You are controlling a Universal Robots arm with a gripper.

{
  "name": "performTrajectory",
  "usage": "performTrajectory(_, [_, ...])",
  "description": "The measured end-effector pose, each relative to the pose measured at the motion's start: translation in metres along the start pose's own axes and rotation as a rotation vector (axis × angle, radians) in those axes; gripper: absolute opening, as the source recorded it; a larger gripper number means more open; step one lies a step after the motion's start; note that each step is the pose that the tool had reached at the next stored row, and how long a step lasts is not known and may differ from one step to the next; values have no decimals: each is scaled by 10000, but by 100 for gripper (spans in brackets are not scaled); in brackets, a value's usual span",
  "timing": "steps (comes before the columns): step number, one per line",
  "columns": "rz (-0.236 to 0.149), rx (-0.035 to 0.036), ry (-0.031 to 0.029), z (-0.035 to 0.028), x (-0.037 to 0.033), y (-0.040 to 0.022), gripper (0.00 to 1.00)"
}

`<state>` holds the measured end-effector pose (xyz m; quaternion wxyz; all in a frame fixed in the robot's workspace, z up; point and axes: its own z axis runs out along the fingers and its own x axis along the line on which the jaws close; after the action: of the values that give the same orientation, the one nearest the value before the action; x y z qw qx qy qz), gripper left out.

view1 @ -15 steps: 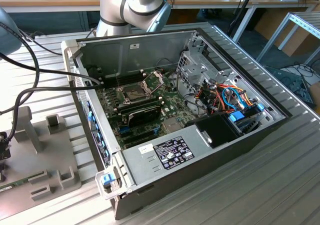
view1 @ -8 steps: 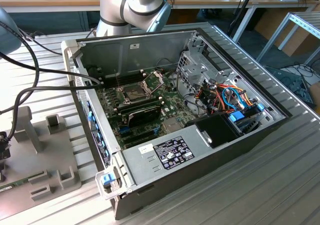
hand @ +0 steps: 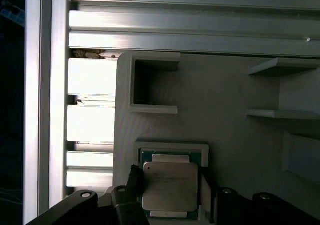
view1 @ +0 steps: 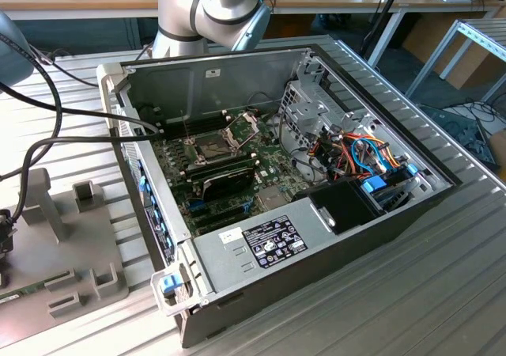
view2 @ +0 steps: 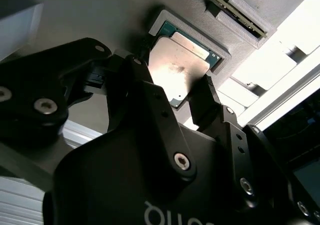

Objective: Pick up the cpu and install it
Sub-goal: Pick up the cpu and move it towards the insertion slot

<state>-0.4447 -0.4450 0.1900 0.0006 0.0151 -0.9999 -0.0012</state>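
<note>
In the exterior view the socket (view1: 215, 144) lies open to approach from above. Its hinged frame (view1: 245, 123) stands raised at two o'clock of it, with the drive cage (view1: 307, 107) rising beyond on the same line. The memory sticks (view1: 229, 180) crowd in at five o'clock, and the case wall (view1: 205, 87) closes off twelve o'clock. In the first wrist view a raised rim (hand: 172, 146) hems the cpu (hand: 169, 190) on the grey fixture (hand: 235, 90). The gripper (hand: 169, 175) is close over it, and an upstand (hand: 150, 107) stands near.
</note>
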Motion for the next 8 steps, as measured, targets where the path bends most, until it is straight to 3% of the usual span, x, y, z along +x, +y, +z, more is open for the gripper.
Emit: performTrajectory(8, [0,0,1,-2,0,0,57])
